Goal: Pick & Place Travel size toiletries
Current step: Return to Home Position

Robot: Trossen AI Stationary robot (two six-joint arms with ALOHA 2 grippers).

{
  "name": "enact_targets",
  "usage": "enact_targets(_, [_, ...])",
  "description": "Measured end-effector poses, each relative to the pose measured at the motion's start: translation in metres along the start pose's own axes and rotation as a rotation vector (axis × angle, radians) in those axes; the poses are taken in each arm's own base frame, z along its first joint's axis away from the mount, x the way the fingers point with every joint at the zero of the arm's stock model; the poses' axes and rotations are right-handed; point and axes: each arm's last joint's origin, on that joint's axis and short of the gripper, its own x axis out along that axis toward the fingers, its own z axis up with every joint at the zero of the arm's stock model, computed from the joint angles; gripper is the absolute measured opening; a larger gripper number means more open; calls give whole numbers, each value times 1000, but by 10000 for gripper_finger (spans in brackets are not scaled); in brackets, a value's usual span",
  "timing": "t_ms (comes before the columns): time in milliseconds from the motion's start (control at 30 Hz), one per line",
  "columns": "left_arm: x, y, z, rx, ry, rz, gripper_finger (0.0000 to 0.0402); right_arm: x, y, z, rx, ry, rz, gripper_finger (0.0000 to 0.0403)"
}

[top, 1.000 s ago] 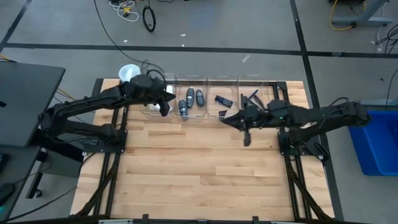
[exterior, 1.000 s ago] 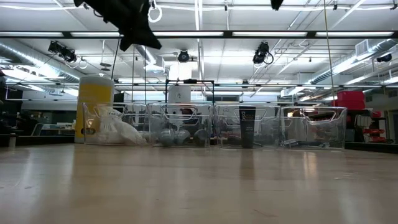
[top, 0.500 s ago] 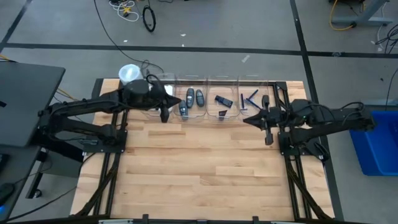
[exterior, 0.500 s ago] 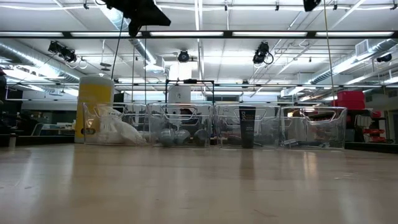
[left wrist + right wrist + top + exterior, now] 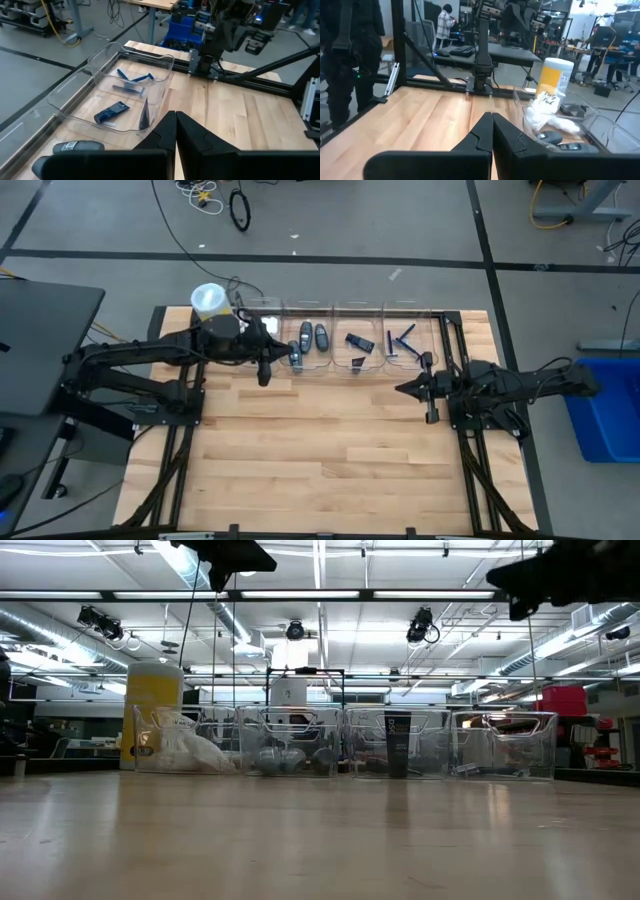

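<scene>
Starting at the left edge of the wooden table [image 5: 320, 460], a yellow cylinder [image 5: 207, 298] with a white lid stands at the far corner. It is just beside the first of four clear bins [image 5: 330, 305], which are lined up along the far edge. The left gripper [image 5: 288, 357] hangs above the front wall of the first two bins, fingers pressed together on nothing (its wrist view shows them meeting in a point). Everything nearer than the bins is bare wood, open right up to the near edge and out to both sides. The right gripper [image 5: 403, 388] hovers above the table just in front of the last bin, near the right edge, likewise clenched and empty. As for the toiletries, crumpled white packets [image 5: 190, 752] fill the first bin. Dark grey oval pieces [image 5: 310, 338] lie side by side in the second. Dark rectangular pieces [image 5: 358, 341] are in the third, one of them standing upright. Thin blue razors [image 5: 402, 340] lie crossed in the fourth.
</scene>
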Motion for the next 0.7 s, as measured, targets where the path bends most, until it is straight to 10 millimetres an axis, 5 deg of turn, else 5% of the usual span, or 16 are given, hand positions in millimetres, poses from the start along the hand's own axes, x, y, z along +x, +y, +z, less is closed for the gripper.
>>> enact_targets(333, [-1,-9,-2,2,0,40,10,-13,5,-34,2,-83,34,3])
enact_targets(700, [-1,-15,-3,-18,0,38,8,-22,6,-45,-14,-74,43,1])
